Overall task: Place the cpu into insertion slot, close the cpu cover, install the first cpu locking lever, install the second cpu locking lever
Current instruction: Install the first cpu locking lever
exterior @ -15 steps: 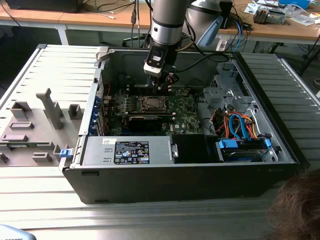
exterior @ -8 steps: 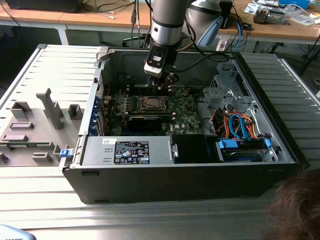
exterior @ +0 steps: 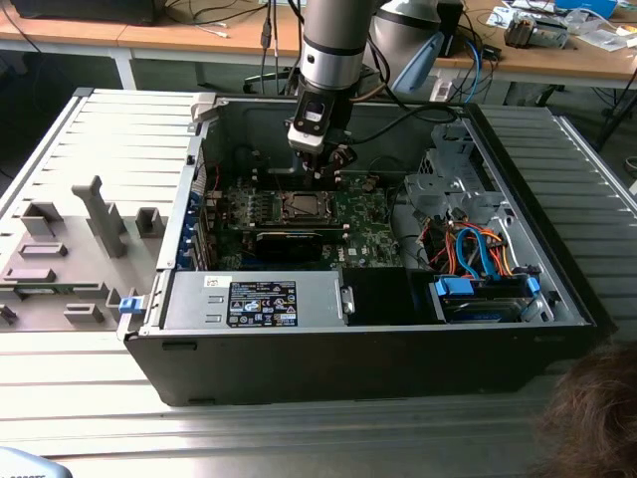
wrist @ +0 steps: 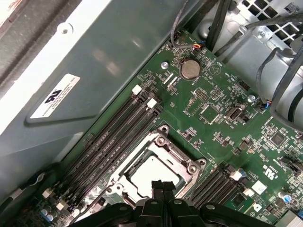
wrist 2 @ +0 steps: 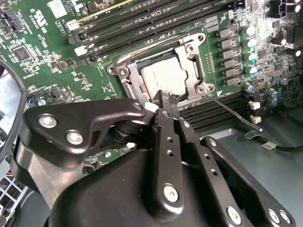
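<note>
The cpu [wrist 2: 163, 78] lies flat in the insertion slot [wrist 2: 142, 90] on the green motherboard [wrist 2: 57, 61], its silvery top showing through the window of the cpu cover [wrist 2: 191, 71], which lies down over it. A thin locking lever [wrist 2: 232, 109] sticks out from one socket corner, unlatched. My gripper [wrist 2: 164, 100] is shut with nothing in it, its tips just above the socket's edge. In the first wrist view the gripper [wrist: 162, 185] hovers at the cpu [wrist: 154, 172] and cover [wrist: 163, 142]. In the exterior view the gripper [exterior: 318, 171] hangs over the socket [exterior: 299, 206].
The board sits deep in an open computer case [exterior: 557, 289] with tall walls. Black memory slots [wrist 2: 142, 23] flank the socket. A power supply [exterior: 259, 299] and a drive cage with orange and blue cables [exterior: 478, 254] lie near. A grey fixture tray [exterior: 70, 249] stands on the exterior view's left.
</note>
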Controlling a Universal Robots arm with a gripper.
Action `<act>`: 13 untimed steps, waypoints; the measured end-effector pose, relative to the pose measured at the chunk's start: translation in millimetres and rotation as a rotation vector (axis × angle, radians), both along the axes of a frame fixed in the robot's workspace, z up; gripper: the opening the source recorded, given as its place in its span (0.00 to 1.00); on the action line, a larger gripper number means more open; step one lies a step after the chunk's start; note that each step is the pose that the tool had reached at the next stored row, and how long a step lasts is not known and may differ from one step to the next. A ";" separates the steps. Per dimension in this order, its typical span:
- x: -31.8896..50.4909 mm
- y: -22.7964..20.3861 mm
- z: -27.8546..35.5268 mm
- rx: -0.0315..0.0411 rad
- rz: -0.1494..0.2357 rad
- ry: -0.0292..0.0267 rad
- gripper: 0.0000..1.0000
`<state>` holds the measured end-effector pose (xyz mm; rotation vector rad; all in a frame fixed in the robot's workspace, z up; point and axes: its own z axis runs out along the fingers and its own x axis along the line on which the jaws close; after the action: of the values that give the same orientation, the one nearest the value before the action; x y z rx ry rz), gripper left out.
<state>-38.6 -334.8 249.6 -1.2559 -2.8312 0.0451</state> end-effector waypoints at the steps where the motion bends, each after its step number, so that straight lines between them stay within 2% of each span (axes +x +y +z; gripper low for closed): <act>1: 0.0 0.0 0.0 0.0000 0.002 0.0000 0.11; 13: 0.0 0.0 0.0 0.0000 0.022 -0.0001 0.11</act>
<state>-38.6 -334.8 249.6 -1.2245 -2.8454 0.0458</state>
